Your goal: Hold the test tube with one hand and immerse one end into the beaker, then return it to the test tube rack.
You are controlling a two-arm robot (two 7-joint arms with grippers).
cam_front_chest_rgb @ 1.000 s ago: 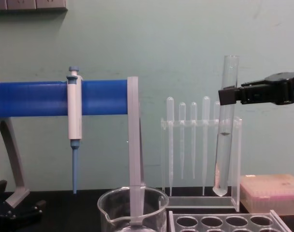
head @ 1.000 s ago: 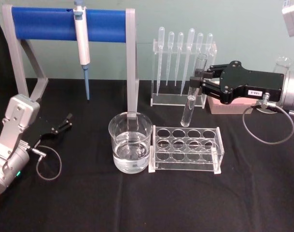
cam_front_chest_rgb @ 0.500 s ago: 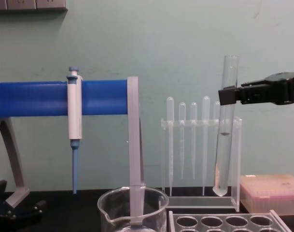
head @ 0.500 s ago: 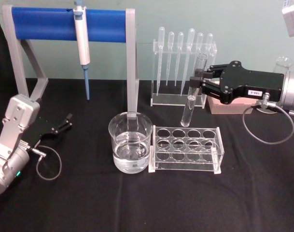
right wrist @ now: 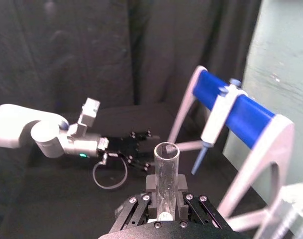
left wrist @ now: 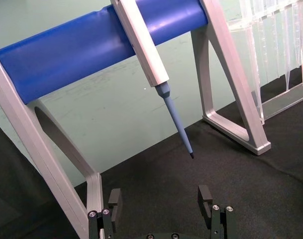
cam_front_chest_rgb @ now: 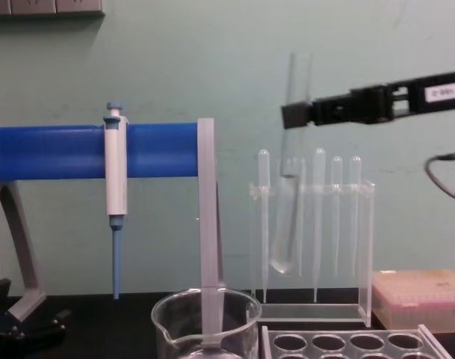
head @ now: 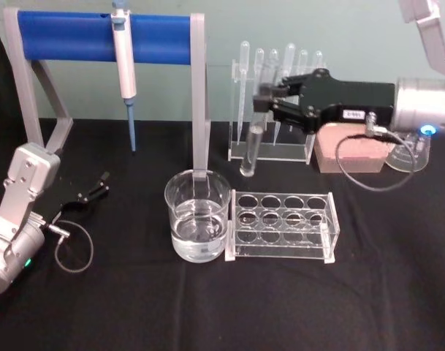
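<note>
Right gripper (head: 264,96), test tube (head: 250,150) free aloft

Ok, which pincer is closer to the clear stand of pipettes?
Right. The right pincer, gripping the test tube, hangs in front of and slightly above the pipette stand; the left pincer is open above the table, far to its left.

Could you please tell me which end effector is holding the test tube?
The right end effector, shut on the raised test tube; the left end effector is open and empty.
</note>
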